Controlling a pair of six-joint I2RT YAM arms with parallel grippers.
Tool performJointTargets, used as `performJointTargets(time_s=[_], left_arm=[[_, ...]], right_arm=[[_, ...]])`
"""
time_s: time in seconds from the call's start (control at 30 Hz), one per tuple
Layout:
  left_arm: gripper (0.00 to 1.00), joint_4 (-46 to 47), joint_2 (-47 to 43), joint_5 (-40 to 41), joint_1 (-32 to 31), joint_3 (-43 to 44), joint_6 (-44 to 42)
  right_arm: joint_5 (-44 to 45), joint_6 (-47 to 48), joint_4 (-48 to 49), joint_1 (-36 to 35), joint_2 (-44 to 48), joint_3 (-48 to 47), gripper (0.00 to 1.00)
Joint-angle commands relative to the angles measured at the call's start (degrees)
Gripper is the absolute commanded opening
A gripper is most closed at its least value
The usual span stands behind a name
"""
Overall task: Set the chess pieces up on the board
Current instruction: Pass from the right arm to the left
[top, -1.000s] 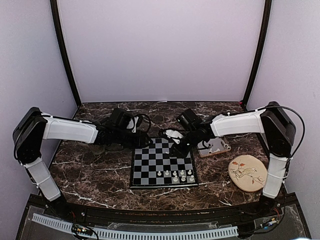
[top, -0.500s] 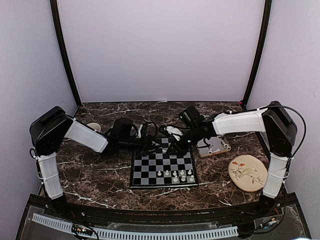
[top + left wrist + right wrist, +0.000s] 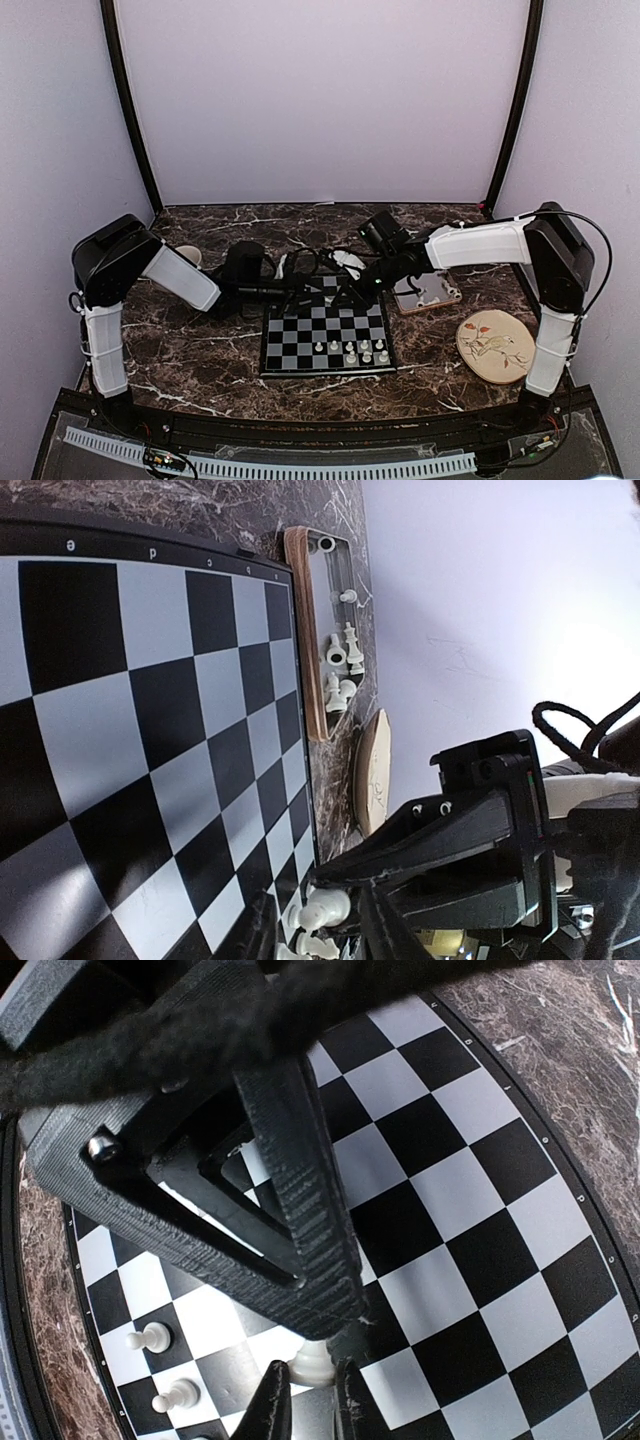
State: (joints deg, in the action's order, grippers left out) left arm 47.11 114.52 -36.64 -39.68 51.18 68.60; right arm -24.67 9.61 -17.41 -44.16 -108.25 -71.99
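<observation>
Right gripper point(image 3: 310, 1392), fingers drawn in on a white piece point(image 3: 312, 1360), holds it low over the board point(image 3: 290, 345) near the far edge; it sits a touch farther back than a second ago, the right arm otherwise hardly changed. The left gripper point(image 3: 305, 285) hangs just beside it, one ribbed finger point(image 3: 300, 1210) ending right above the held piece; its fingers are partly open. The left arm point(image 3: 180, 278) has moved farther in over the board since a second ago, uncovering a small pale round object point(image 3: 189, 256) on the table point(image 3: 190, 340) behind it. The chess pieces point(image 3: 366, 350) already standing at the board's near right corner are unmoved; more lie in the tray point(image 3: 440, 292) right of the board, with the plate point(image 3: 475, 362) nearer the arm bases.
</observation>
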Motion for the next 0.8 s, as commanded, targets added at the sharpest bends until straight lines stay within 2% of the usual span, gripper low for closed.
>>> performJointTargets(time_s=[0.0,0.53,0.77], left_arm=[[0.3,3.6,0.1,-2.1,-0.1,-0.8,1.8],[0.27,6.1,2.3,-4.0,-0.6,0.3,4.2],[0.16,6.7,2.8,-4.2,-0.9,0.9,4.4]], right_arm=[[-0.6,-1.0,1.5,0.3,-1.1,-1.6,0.12],[-1.1,-1.4,1.8,0.3,-1.5,-1.9,0.13],[-1.1,-1.4,1.7,0.3,-1.8,-1.9,0.13]])
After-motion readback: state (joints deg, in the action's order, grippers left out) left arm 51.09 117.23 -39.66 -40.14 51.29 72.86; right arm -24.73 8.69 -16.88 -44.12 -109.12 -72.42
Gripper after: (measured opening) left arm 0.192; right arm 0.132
